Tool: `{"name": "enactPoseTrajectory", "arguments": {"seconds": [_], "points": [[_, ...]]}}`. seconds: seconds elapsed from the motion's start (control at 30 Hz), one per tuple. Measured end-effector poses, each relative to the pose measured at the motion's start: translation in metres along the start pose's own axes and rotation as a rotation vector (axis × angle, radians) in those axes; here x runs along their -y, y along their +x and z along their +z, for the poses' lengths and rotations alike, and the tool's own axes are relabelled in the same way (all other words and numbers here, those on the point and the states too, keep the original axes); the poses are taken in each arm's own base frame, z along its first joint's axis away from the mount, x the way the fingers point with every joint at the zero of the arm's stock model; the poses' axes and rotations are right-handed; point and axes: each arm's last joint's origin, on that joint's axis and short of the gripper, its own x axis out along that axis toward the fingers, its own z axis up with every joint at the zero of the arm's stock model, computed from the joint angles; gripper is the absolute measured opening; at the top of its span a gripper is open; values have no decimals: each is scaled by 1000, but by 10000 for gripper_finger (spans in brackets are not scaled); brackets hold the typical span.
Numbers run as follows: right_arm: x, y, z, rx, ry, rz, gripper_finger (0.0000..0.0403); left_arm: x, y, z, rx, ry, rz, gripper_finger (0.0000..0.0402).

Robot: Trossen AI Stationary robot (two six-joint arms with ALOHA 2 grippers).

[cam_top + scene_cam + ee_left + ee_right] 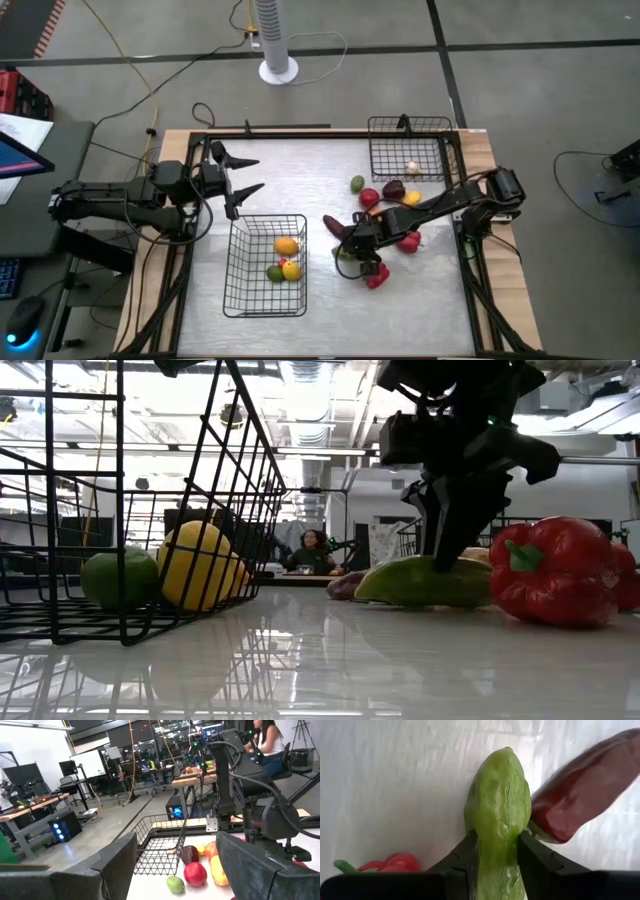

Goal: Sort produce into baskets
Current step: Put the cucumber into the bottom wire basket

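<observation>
Right pincer [497, 851] clamps one cucumber [498, 815]; left pincer [246, 174] gapes empty; near basket [243, 300] holds perhaps four pieces

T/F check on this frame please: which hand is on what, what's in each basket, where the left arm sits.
1. The right hand is closed on the green cucumber. True.
2. The near basket is empty. False: it holds a lemon, a lime and another yellow piece.
3. The left hand grips a red pepper. False: it is open and holds nothing, above the table beyond the near basket.
4. The far basket holds one pale piece, the garlic. True.
5. A dark red-purple piece lies right beside the cucumber. True.
6. All produce is already in baskets. False: several pieces, including a red pepper, lie on the table.
</observation>
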Motion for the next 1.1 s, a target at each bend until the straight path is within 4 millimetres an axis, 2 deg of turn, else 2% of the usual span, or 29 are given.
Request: {"name": "enactPoseTrajectory", "arguments": {"seconds": [0.2,0.33,0.43,0.57,0.7,0.83,1.0,1.1], "points": [[-1,-33,30,44,-48,-13,138,0,0,0,0,0,0,258],[-6,-65,55,124,-118,-162,140,0,0,0,0,0,0,258],[-11,-86,73,240,-169,-294,142,0,0,0,0,0,0,258],[-18,-98,96,476,-238,-241,143,0,0,0,0,0,0,258],[-22,-95,114,649,-306,-125,144,0,0,0,-1,0,0,258],[-19,-79,123,686,-301,-136,159,0,0,0,-4,0,-1,258],[-11,-55,125,638,-292,-107,219,0,0,0,-4,-2,-1,258],[-8,-49,123,603,-286,-72,264,0,0,-1,-6,-2,-1,258]]}}
